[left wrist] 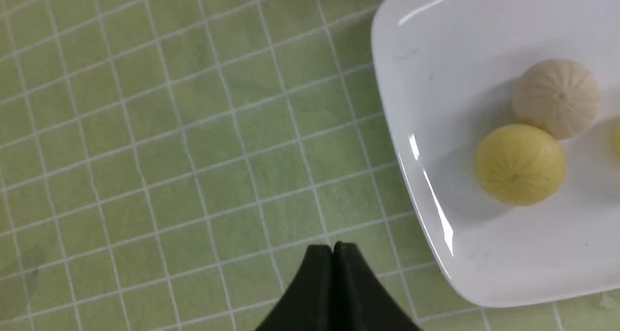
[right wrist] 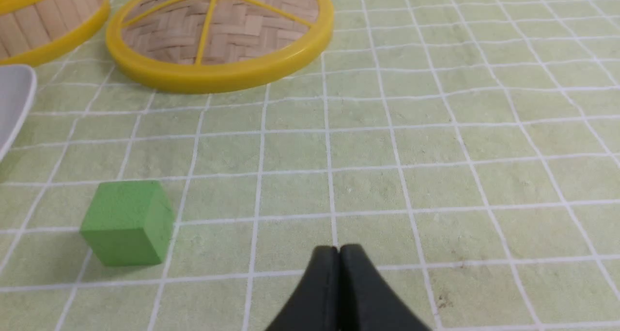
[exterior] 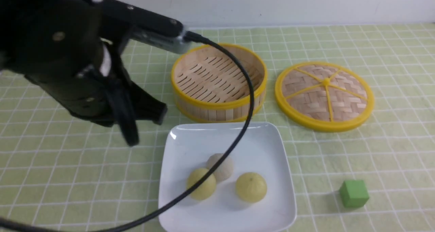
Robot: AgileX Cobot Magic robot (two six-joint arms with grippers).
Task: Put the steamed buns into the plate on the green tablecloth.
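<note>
Three steamed buns lie in the white square plate (exterior: 224, 140) on the green tablecloth (exterior: 68, 164): a pale yellow one (exterior: 201, 183), an off-white one (exterior: 221, 166) touching it, and another pale yellow one (exterior: 251, 186) apart to the right. My left gripper (exterior: 132, 138) hangs shut and empty over the cloth just left of the plate. The left wrist view shows its shut tips (left wrist: 333, 246), the plate (left wrist: 436, 79), the off-white bun (left wrist: 557, 98) and a yellow bun (left wrist: 520, 164). My right gripper (right wrist: 339, 248) is shut and empty over bare cloth; it is out of the front view.
An empty bamboo steamer basket (exterior: 219, 82) stands behind the plate, with its woven lid (exterior: 324, 95) lying to its right. A green cube (exterior: 354, 193) sits right of the plate, also in the right wrist view (right wrist: 128, 222). The left arm's cable (exterior: 244, 123) crosses over the plate.
</note>
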